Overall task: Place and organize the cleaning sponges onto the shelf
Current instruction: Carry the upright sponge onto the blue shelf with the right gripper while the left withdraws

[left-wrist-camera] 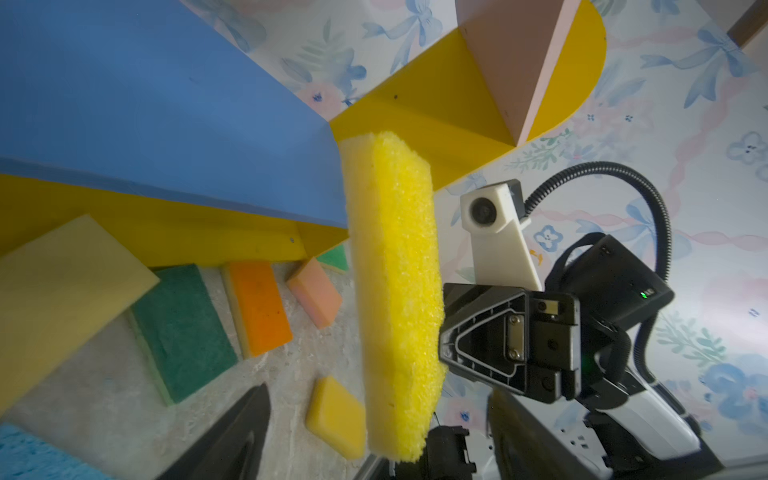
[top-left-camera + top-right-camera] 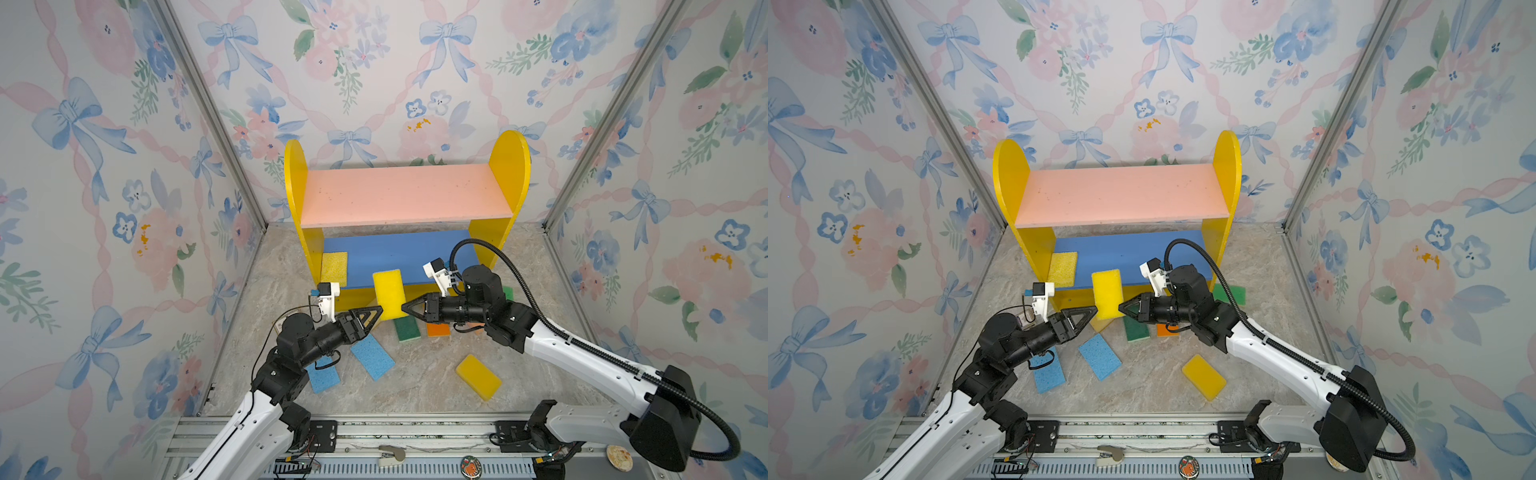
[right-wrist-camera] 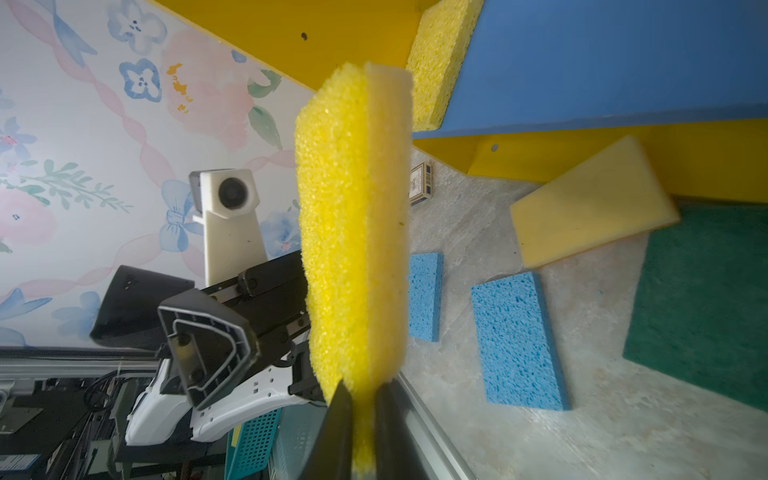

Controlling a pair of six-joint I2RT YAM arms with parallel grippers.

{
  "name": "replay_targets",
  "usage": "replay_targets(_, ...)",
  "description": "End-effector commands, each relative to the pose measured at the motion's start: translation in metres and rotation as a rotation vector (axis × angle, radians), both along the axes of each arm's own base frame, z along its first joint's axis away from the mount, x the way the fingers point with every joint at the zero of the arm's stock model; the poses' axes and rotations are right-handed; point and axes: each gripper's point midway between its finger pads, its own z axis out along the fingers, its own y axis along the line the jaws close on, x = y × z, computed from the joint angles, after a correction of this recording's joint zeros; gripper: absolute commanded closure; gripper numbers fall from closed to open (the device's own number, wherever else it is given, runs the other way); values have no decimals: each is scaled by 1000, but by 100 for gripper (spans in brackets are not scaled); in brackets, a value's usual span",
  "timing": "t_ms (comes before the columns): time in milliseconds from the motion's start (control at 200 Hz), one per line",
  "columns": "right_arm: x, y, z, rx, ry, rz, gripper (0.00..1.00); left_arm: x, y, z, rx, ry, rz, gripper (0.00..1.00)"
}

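Yellow sponge (image 2: 388, 293) stands upright in air, in front of shelf's (image 2: 509, 166) blue board (image 2: 395, 253). Right claw (image 2: 404, 308) pinches its edge tight. Left claw (image 2: 377, 311) gapes wide beside it, holds nothing. Other sponges (image 2: 372, 356) lie scattered on grey marble table (image 2: 436, 399). Flower-and-bow walls (image 2: 104, 166) all around.

Both top views: high over near edge, looking down toward the far shelf (image 2: 407, 195), whole scene. Wrist views: close, facing each other across the held yellow sponge (image 1: 395, 291), sharing shelf's blue lower board (image 3: 602, 62).
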Motion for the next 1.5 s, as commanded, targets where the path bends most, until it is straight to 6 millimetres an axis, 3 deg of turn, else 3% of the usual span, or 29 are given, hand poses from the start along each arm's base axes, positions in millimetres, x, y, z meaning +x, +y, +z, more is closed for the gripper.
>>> replay_targets(0,30,-4,-4,-63,-6,-114,87,2,60,-25,283,21,276,8)
replay_targets(100,53,0,-12,-104,1,-164,87,-4,94,-26,356,11,424,3)
replay_targets(180,69,8,-18,-139,-2,-174,87,-6,107,-28,423,14,466,2)
replay_targets(365,102,35,-24,-130,14,-170,87,-3,113,-28,495,31,490,2)
replay_targets(380,105,39,-35,-144,29,-166,87,-3,114,-27,498,31,494,2)
replay_targets(435,113,48,-40,-145,35,-164,87,-2,118,-25,514,27,510,2)
replay_targets(560,129,59,-55,-149,60,-181,87,-3,129,-26,539,36,564,2)
replay_targets(775,151,77,-71,-138,90,-196,88,-3,128,-28,536,42,560,2)
replay_targets(1180,167,103,-85,-124,118,-185,87,-3,124,-30,538,42,540,2)
replay_targets(1495,162,92,-91,-168,118,-178,87,-2,122,-31,539,44,529,2)
